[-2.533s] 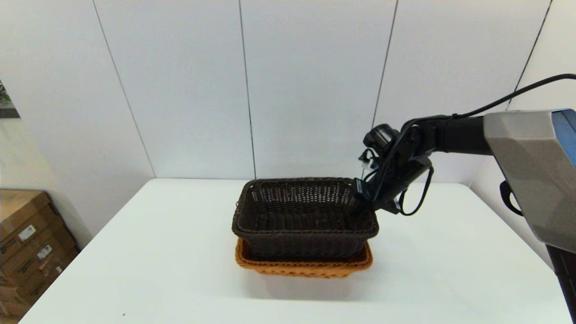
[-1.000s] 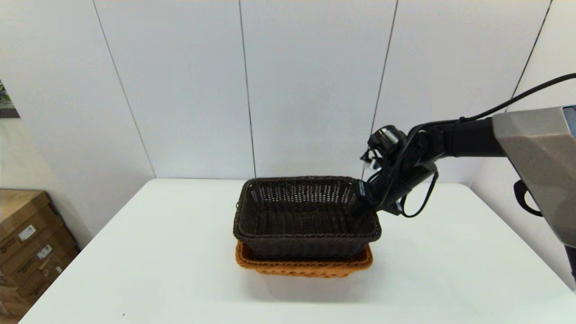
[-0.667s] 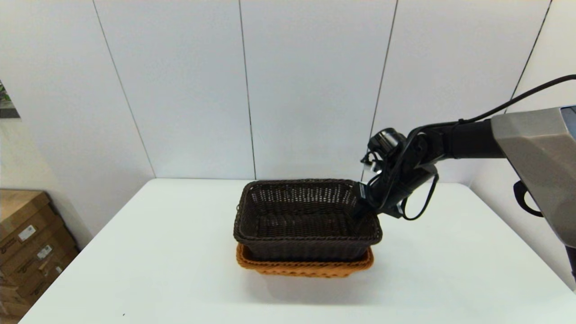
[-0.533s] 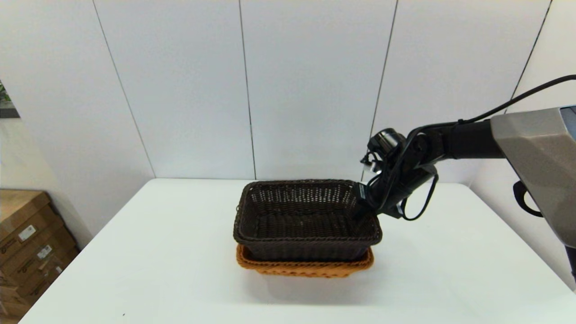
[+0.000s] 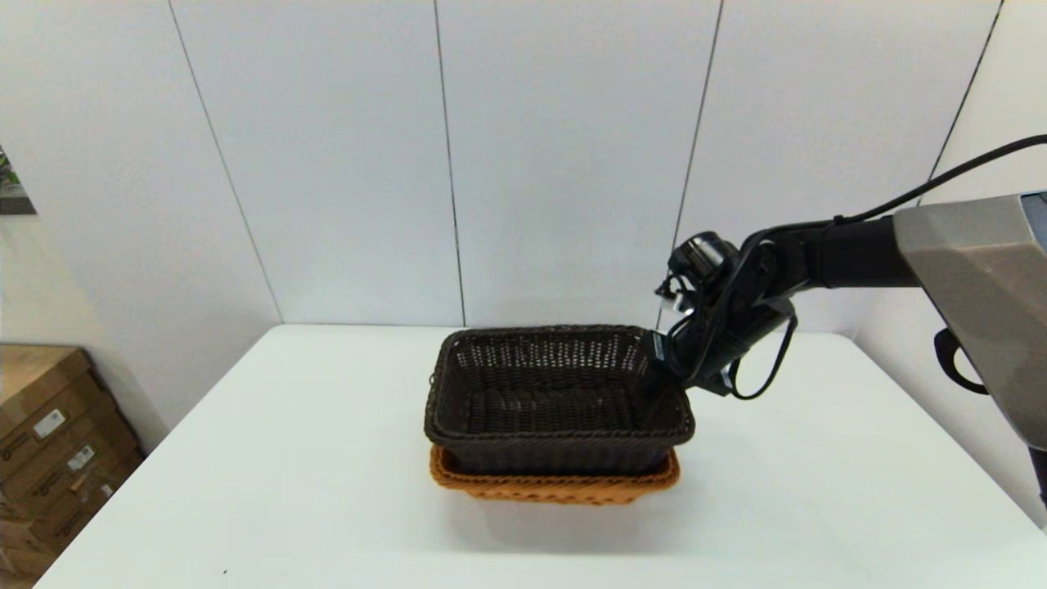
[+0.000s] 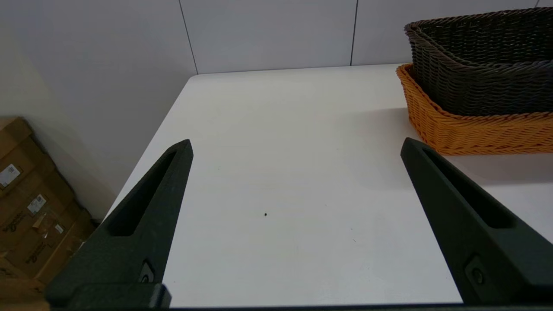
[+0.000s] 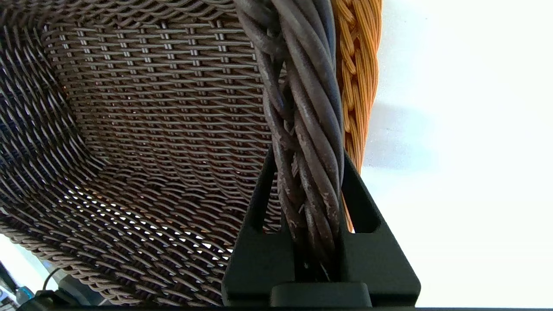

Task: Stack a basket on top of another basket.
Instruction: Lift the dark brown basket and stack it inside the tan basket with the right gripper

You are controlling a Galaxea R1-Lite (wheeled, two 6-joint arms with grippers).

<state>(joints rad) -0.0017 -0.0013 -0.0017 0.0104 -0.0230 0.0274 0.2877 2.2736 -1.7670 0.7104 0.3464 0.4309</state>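
The dark basket point(image 5: 559, 393) sits in the centre of the head frame, nested inside the orange basket point(image 5: 554, 483), whose rim shows as a band below it. Two and a half seconds ago the dark one rode a little higher and tipped, its right end raised at the claw's side; since then it has sunk and nearly levelled, and over the last half second nothing in the head view has shifted. That suggests the lowering is done and the dark basket sits in the orange one with its right end still held up a little by the claw.

The right claw point(image 5: 658, 378) still pinches the dark basket's right rim, at centre right of the head frame. In the right wrist view the twisted dark rim point(image 7: 302, 142) runs between the two black fingers point(image 7: 259, 203), one inside the wall and one outside, clamped narrow on it, with the orange braid point(image 7: 356, 86) just beside. So the stack looks nearly made but not released: what remains, by my reading, is to open and draw up clear without dragging the rim.

The left claw point(image 6: 293, 224) hangs spread wide and empty over the bare tabletop point(image 6: 281, 142), both baskets at the upper right of its frame, well apart from it.
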